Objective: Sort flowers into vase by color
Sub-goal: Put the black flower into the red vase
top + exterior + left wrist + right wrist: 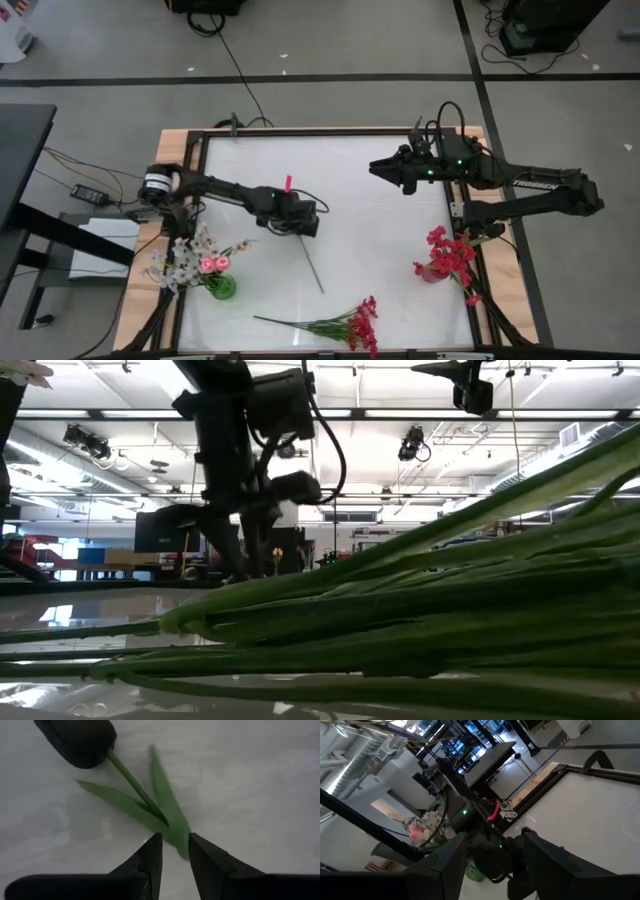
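Your left gripper [175, 857] is low over mid-table, its fingers narrowly parted astride the tulip stem [134, 784], not yet pinching. It looks light, thin and springy: close just below the leaves [165, 807], not on the bud [80, 740]. Your right gripper [378, 166] waits, spread.

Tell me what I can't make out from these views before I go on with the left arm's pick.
- Left gripper: left wrist view shows the jaws astride the tulip stem, but contact is unclear.
- High view: the arm covers most of that flower; only the lower stem shows.
- Low view: the red flower bunch stems fill the foreground, hiding the table beyond.
- Right gripper: open, held high; its wrist view hides the table directly below.
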You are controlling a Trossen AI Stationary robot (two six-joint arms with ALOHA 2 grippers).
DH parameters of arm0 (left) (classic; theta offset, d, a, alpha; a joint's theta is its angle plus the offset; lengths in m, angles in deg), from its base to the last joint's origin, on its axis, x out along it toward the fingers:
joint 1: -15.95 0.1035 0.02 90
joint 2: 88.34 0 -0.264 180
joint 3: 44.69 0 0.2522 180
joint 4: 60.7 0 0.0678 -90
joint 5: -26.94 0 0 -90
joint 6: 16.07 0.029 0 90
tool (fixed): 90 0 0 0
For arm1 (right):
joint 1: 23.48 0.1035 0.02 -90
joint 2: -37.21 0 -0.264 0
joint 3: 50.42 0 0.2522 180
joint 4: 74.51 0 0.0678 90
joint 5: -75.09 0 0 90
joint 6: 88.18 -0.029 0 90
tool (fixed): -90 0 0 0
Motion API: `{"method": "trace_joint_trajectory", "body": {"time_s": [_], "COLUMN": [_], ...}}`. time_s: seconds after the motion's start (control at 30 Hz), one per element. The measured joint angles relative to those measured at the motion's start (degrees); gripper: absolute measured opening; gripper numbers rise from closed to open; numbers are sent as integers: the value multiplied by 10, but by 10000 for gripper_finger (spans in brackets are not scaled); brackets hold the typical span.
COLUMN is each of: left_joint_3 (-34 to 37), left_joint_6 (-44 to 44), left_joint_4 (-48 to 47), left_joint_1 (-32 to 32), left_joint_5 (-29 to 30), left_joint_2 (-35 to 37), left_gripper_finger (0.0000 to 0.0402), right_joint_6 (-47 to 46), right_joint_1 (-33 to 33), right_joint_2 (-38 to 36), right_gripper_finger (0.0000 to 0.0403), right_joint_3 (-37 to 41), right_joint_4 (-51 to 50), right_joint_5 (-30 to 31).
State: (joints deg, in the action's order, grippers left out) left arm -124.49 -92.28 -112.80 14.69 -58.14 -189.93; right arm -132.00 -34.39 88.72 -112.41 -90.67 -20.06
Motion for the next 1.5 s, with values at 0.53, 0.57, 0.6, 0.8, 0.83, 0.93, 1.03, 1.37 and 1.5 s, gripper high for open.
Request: {"method": "trace_joint_trajectory", "body": {"time_s": [0.53,0.57,0.6,0.8,0.83,0.93,1.03,1.37,1.5], "left_joint_3": [0,0,0,0,0,-2,-2,-3,-3], "left_joint_6": [-113,-119,-126,-138,-138,-142,-141,-121,-97], "left_joint_4": [85,82,83,84,85,87,87,73,71], "left_joint_1": [-29,-29,-29,-35,-36,-39,-39,-45,-45], "left_joint_5": [13,14,14,14,15,17,17,34,31], "left_joint_2": [-22,-25,-28,-51,-54,-62,-71,-80,-78], "left_gripper_finger": [98,98,98,98,98,98,98,15,6], "right_joint_6": [-2,-2,-2,-2,-2,-2,-2,-1,0], "right_joint_1": [0,0,-1,-4,-4,-5,-5,-13,-17], "right_joint_2": [0,0,0,0,0,0,0,0,0], "right_gripper_finger": [203,203,203,203,203,203,203,203,203], "right_joint_3": [0,0,0,0,0,0,0,0,0], "right_joint_4": [-6,-6,-7,-12,-11,-12,-12,-12,-12], "right_joint_5": [3,1,-1,-14,-18,-25,-31,-40,-40]}}
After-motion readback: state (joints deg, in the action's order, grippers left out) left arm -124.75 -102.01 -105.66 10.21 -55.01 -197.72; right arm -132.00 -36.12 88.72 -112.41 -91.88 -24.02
